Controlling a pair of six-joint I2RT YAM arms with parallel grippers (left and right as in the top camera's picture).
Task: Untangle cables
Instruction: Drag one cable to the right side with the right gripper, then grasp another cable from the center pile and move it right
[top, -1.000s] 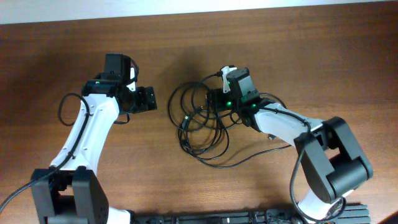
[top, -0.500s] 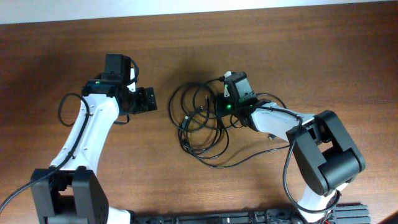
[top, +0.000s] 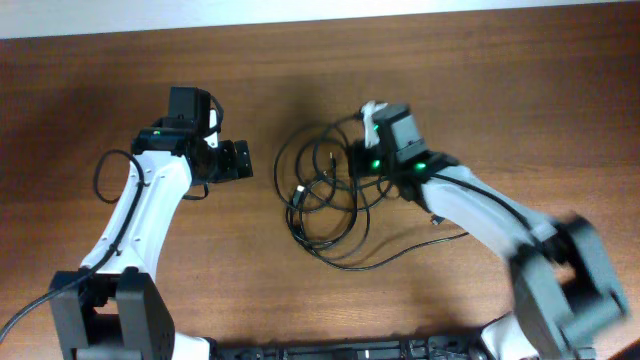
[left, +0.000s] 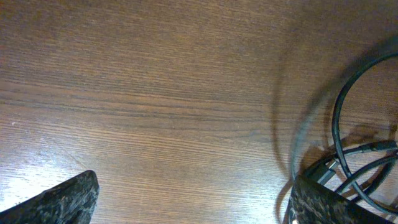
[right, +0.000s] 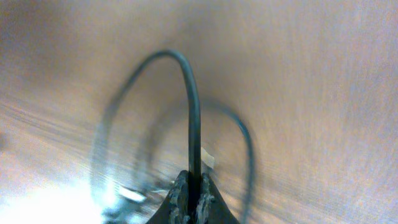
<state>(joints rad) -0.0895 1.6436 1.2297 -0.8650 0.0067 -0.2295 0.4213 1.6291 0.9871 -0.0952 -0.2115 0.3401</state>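
**Cables barely begun: one strand pinched, the knot intact**

Nearest the robot's bases, one long loop of the cables (top: 322, 185) trails out across the desk (top: 500, 90) toward the right arm. It lies slack and flat. Just beyond it sits the main tangle, several overlapping rings with a small plug showing at their left side. No cord lies apart from the others, so I judge the separating to be almost wholly ahead.

At the tangle's far right, the right gripper (top: 358, 160) is clenched on a single strand. Its wrist view shows that strand (right: 195, 124) rising straight out from between the closed fingers of the gripper (right: 193, 196). The forearm behind it is blurred in the overhead view.

The left gripper (top: 245, 160) hangs just beside the tangle's left edge, apart from it. It is released, its fingers spread wide (left: 193, 199) with only bare desk between them. The nearest cable loop (left: 336, 124) curves past its right finger.

No container is in view, so nothing is held in one.
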